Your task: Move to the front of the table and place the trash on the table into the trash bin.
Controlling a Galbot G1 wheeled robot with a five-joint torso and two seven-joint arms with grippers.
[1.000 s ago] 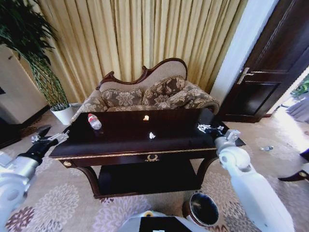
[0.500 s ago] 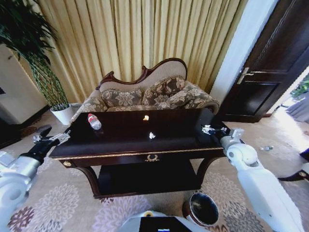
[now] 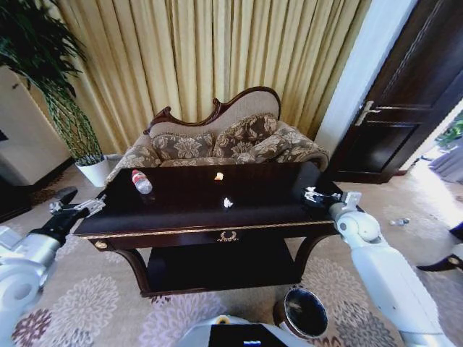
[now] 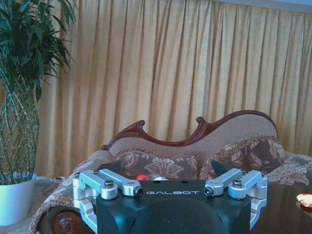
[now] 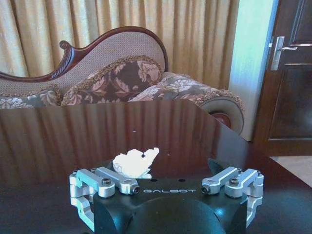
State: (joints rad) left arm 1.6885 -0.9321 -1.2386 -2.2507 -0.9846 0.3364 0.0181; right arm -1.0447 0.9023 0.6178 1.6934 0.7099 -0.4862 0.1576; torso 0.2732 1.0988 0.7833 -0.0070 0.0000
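Silver-fingered, the right end effector (image 3: 312, 195) hovers spread wide over the counter's (image 3: 181, 217) right end, a white scrap (image 5: 135, 162) just ahead. A yellow scrap (image 3: 218, 176) lies farther back. The left end effector (image 3: 76, 207) waits open beside the counter. The trash bin (image 3: 304, 312) stands on the floor.

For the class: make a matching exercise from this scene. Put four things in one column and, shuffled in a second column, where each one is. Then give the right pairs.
Things:
1. water bottle
2. trash bin
3. white scrap
4. potted plant

Places:
A. on the floor, beside the table's right front leg
B. near the tabletop's middle
C. lying at the table's left end
D. on the floor, left of the sofa

Pairs: 1-C, 2-A, 3-B, 4-D
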